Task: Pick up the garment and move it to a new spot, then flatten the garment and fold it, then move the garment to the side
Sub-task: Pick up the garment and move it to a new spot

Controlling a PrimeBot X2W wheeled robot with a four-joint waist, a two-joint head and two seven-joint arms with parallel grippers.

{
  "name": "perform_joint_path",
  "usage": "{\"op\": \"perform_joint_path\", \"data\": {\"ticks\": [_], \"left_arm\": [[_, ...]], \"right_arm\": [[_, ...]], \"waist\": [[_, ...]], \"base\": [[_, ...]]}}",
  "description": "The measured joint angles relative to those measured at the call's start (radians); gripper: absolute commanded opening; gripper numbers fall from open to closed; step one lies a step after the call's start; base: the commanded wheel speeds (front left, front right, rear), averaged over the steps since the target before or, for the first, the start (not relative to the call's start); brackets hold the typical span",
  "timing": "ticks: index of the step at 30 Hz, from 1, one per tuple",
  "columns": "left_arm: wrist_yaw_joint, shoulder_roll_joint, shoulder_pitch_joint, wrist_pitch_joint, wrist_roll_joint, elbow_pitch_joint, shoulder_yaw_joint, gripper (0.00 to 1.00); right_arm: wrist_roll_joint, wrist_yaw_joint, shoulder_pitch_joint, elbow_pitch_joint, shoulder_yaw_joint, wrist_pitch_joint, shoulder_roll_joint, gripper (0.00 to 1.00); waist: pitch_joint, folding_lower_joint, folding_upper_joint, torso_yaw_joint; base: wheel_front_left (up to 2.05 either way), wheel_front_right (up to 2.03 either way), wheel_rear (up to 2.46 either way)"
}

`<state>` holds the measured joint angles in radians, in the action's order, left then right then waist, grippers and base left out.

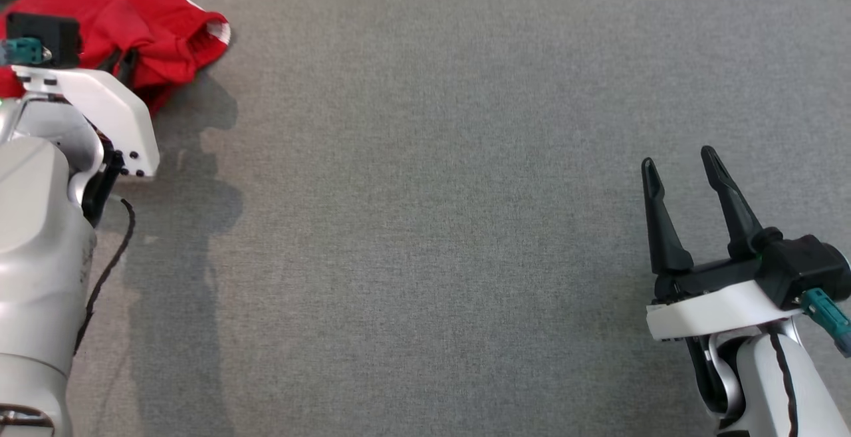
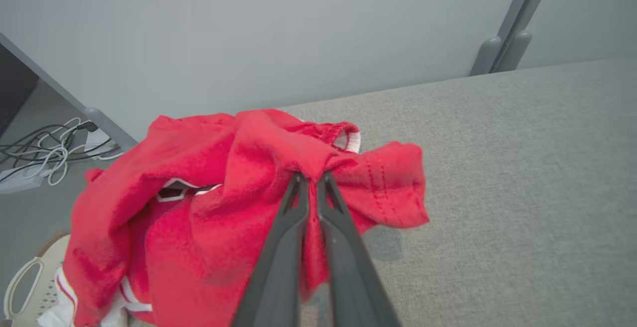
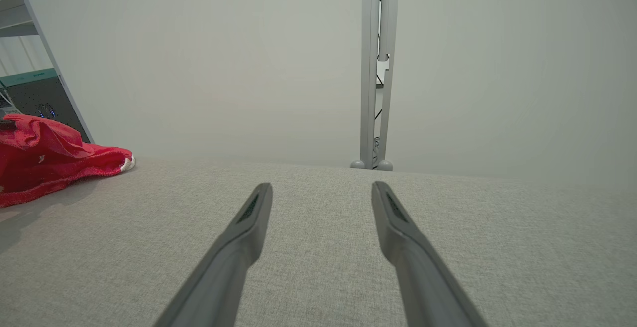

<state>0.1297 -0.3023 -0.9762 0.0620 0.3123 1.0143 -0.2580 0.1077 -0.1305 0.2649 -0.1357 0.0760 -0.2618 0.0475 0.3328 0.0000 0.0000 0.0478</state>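
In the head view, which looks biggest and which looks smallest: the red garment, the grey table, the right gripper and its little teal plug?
1. grey table
2. red garment and right gripper: about alike; the garment is farther off and partly hidden, so no ranking
3. teal plug

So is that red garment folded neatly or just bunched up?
Bunched up: the red garment lies in a crumpled heap, with a fold pinched in the shut left hand.

Robot lab or test bay. Grey cloth-covered table [image 1: 425, 224] under the right gripper's [image 3: 321, 186] jaws. Bare pale wall [image 3: 224, 68] and grey metal post [image 3: 375, 68] straight beyond them. Loose cables [image 2: 45, 150] on floor [image 2: 25, 207], left of the left gripper's [image 2: 311, 175] jaws.
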Motion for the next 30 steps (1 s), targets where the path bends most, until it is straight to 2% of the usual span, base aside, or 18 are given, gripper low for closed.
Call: {"op": "perform_joint_path", "data": {"ticks": [7, 16, 23, 30], "left_arm": [[0.000, -0.037, -0.041, 0.007, 0.018, -0.099, -0.061, 0.00], [0.000, -0.012, -0.079, 0.000, 0.033, -0.283, -0.138, 0.00], [0.000, 0.059, -0.080, 0.021, 0.054, -0.421, -0.207, 0.00], [-0.004, 0.194, -0.057, 0.015, 0.077, -0.433, -0.268, 0.00]], "right_arm": [[0.021, 0.000, -0.043, -0.008, -0.014, 0.000, -0.001, 1.00], [0.041, 0.000, -0.104, -0.016, -0.047, 0.000, 0.000, 1.00], [0.052, 0.000, -0.114, -0.016, -0.052, 0.000, 0.000, 1.00], [0.070, 0.000, -0.110, -0.017, -0.031, 0.000, 0.000, 1.00]], "waist": [[-0.092, 0.0000, 0.0000, 0.001], [-0.196, 0.0000, 0.0000, -0.035], [-0.219, 0.0000, 0.0000, -0.100], [-0.195, 0.0000, 0.0000, -0.181]], "base": [[0.00, 0.00, 0.00], [0.00, 0.00, 0.00], [0.00, 0.00, 0.00], [0.00, 0.00, 0.00]]}}
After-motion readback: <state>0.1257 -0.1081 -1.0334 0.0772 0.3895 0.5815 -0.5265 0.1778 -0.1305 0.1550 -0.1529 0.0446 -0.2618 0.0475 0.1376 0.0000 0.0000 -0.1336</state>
